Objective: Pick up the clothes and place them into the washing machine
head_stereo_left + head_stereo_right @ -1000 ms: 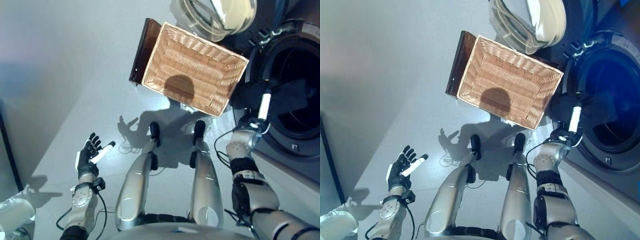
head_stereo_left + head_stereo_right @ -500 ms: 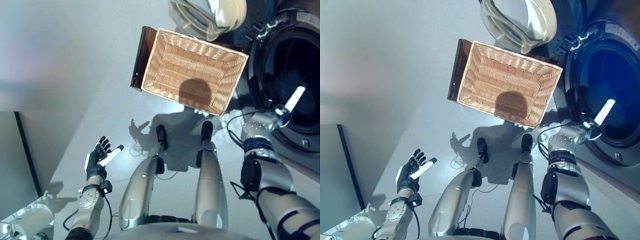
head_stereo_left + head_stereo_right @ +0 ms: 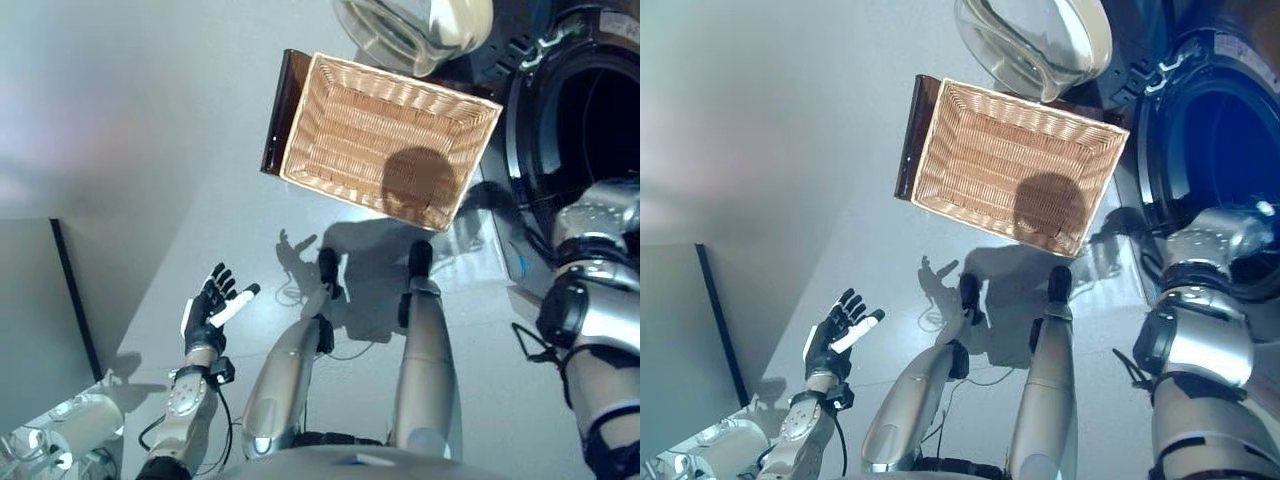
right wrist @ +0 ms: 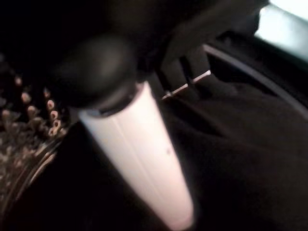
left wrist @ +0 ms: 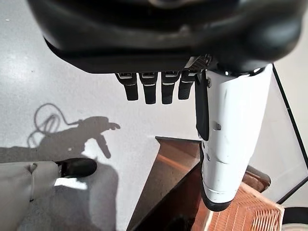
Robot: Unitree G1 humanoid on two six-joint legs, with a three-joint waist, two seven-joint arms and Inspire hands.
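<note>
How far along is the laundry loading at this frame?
Nearly done, it seems. The wicker basket lies empty. The right hand is inside the washing machine drum over dark cloth; whether it grips is unclear. The left hand hangs open, idle. Left: withdraw the arm, shut the door.

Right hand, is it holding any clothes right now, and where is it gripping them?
Cannot be told. The right hand is inside the washer over dark cloth; no grip shows. The left hand is empty.
</note>
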